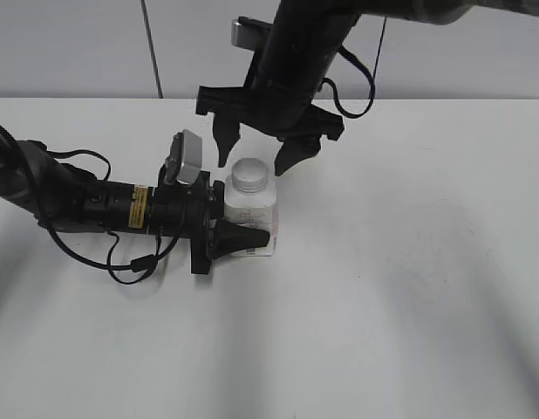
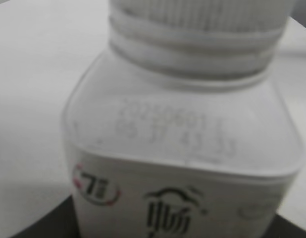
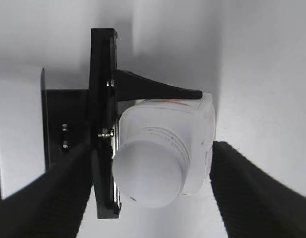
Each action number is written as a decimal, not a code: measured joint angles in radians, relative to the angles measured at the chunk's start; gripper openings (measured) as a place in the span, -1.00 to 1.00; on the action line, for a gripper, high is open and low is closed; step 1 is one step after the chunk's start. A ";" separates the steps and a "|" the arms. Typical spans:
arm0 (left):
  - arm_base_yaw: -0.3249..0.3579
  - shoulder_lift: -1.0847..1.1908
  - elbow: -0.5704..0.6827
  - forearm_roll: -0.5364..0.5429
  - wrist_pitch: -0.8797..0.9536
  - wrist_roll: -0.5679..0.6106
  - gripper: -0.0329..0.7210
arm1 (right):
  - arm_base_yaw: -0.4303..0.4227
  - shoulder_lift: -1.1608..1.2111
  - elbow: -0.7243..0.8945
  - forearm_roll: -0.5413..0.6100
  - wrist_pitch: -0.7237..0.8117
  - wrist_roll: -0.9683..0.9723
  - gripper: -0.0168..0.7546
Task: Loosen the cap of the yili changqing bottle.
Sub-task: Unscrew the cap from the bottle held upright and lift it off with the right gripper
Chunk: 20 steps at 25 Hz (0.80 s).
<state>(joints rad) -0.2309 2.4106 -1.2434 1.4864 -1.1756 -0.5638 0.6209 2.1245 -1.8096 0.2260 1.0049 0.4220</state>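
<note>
Standing upright on the white table [image 1: 409, 332]: one small squarish white plastic bottle [image 1: 250, 214], contents not visible. One round white ribbed screw cap [image 1: 250, 175] seated on its neck. Left gripper [image 1: 239, 231] lies sideways, black fingers clamped on the bottle's body. Right gripper [image 1: 256, 153] hangs spread wide above the cap, holding nothing.
</note>
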 joint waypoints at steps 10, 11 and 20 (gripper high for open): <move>0.000 0.000 0.000 -0.001 0.000 0.000 0.07 | 0.015 0.015 -0.008 -0.009 0.008 0.007 0.50; 0.000 0.000 0.000 -0.002 0.000 0.000 0.07 | 0.015 0.015 -0.008 -0.009 0.009 0.007 0.48; 0.000 0.000 0.000 -0.003 0.001 0.000 0.07 | 0.015 0.015 -0.008 -0.013 0.017 0.009 0.40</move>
<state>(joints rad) -0.2309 2.4106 -1.2434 1.4837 -1.1748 -0.5638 0.6364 2.1397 -1.8174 0.2132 1.0222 0.4310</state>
